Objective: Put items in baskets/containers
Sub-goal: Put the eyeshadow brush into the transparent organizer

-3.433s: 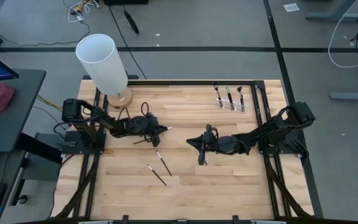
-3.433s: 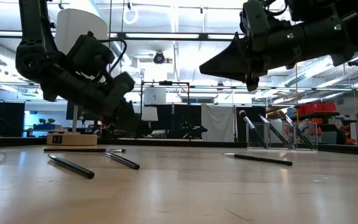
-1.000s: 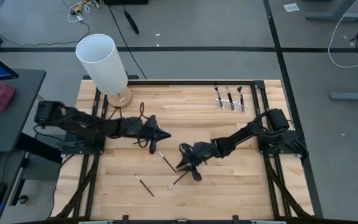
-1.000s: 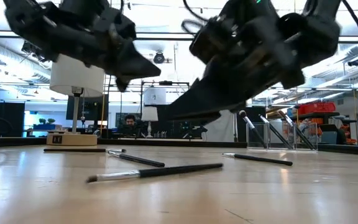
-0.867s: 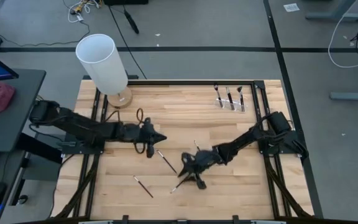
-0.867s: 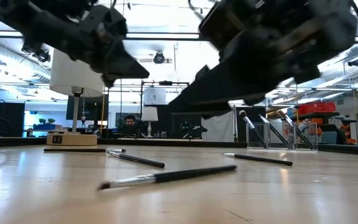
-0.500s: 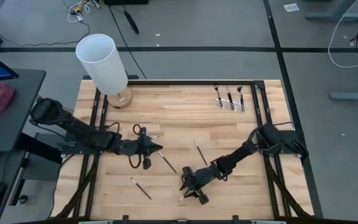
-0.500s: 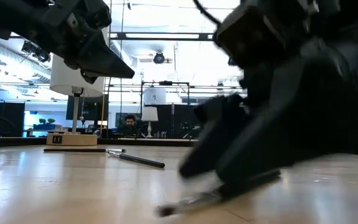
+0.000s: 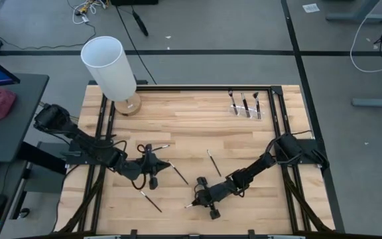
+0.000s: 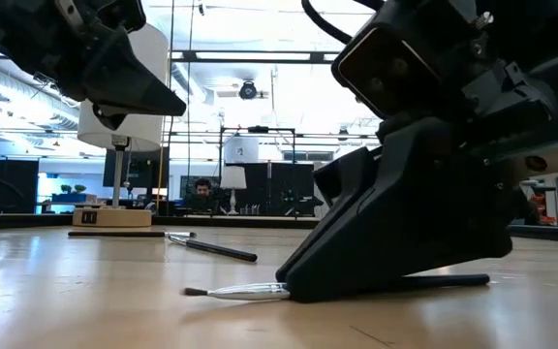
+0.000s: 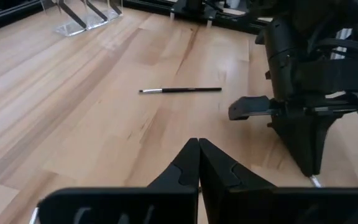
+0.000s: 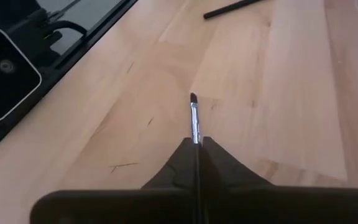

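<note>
Pressing down at the front of the table, my right gripper (image 9: 199, 198) has its fingers closed on a brush (image 12: 195, 118) — my right wrist view shows the silver ferrule and dark tip poking out from between the two shut fingers, the tip resting on the wood. The low view gives what that camera cannot: the brush (image 10: 235, 289) lies nearly flat on the table, bristle end out one side of the gripper (image 10: 303, 281) and the dark handle trailing out the other. From above it is only a thin pale sliver beside my fingers. My left gripper (image 9: 152, 171) hangs over the table left of centre with its fingers pressed together and nothing between them, as my left wrist view makes plain (image 11: 198, 149); that same view catches my right arm opposite and one loose brush (image 11: 180, 91) lying on the boards beyond. The high view alone lays out the rest: a brush (image 9: 177, 172) just right of my left gripper, another (image 9: 150, 200) nearer the front edge, and one (image 9: 213, 162) mid-table. The clear holder (image 9: 245, 106) stands at the far right corner with three brushes upright in it — well apart from both grippers. A white cylinder (image 9: 109, 67) on a wooden base stands at the far left corner.
</note>
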